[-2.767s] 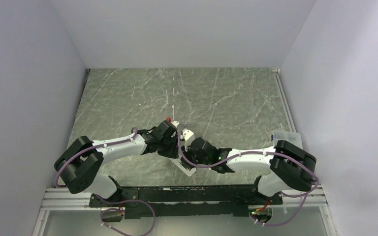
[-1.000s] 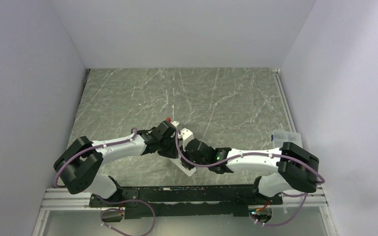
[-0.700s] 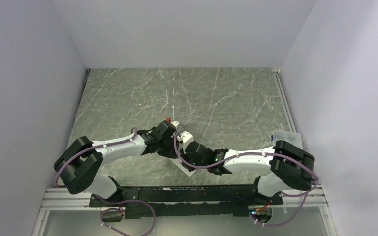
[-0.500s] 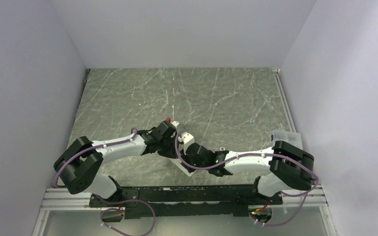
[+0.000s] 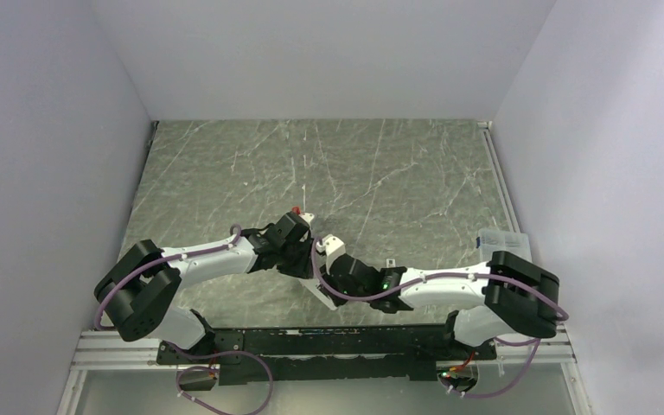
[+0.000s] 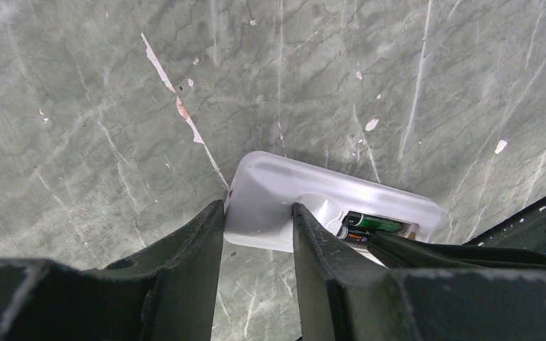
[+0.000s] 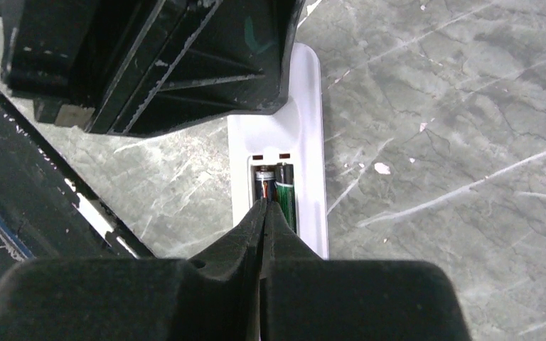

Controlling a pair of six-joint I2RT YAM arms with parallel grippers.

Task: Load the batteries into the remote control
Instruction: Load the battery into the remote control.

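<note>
Batteries [image 7: 286,195], two dark cylinders, lie in the slim white plastic remote control [image 7: 306,128] your left gripper [image 6: 256,220] clamps; your right gripper [image 7: 264,206], closed empty, has nudged in, likely seating them.

One remote control [image 6: 277,188], two batteries [image 7: 286,202], one clear box [image 5: 501,239] and two arms [image 5: 212,258]

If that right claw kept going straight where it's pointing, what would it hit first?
Most likely the batteries seated in the remote control: the right gripper, jaws shut, aims its tip right at them. Whether it touches them is unclear.
</note>
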